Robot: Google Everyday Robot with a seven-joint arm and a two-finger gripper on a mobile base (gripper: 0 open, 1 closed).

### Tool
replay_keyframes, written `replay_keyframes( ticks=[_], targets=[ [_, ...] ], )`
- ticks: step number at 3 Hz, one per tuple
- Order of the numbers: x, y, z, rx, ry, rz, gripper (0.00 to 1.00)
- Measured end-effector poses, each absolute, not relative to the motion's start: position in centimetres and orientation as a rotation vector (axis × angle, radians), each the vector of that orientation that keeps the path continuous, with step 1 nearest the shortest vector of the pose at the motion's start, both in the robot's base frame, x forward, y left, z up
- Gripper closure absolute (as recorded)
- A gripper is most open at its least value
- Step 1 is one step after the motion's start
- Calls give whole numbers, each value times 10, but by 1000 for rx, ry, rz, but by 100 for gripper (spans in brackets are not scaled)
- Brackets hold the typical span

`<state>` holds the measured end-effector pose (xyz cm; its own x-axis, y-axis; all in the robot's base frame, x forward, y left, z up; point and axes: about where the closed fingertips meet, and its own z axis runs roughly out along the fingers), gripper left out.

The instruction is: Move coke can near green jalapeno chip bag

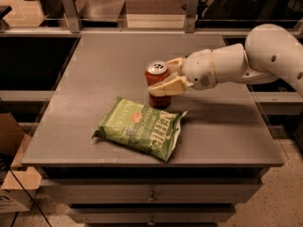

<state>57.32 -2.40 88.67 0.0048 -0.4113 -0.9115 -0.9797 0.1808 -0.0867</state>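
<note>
One camera looks down at a slant from the table's (227,126) near edge, fairly close. The gripper (160,78) releases the can (155,70) mid-frame.

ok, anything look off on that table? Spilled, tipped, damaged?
Nothing stands out. The small red cylindrical soda can is upright with no spill visible, being released by the white two-finger gripper just behind the flat crinkly green chip bag. The bag lies diagonal to the grey table's edges but looks intact.

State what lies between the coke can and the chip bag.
Nothing but a sliver of bare table, in the camera view; the gripper is releasing the coke can.
</note>
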Motion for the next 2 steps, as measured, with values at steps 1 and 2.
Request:
replay_keyframes(
  ticks=[1,2],
  targets=[
    [573,-24,887,-1373,1558,796,13],
    [573,-22,886,-1377,1556,800,0]
  ],
)
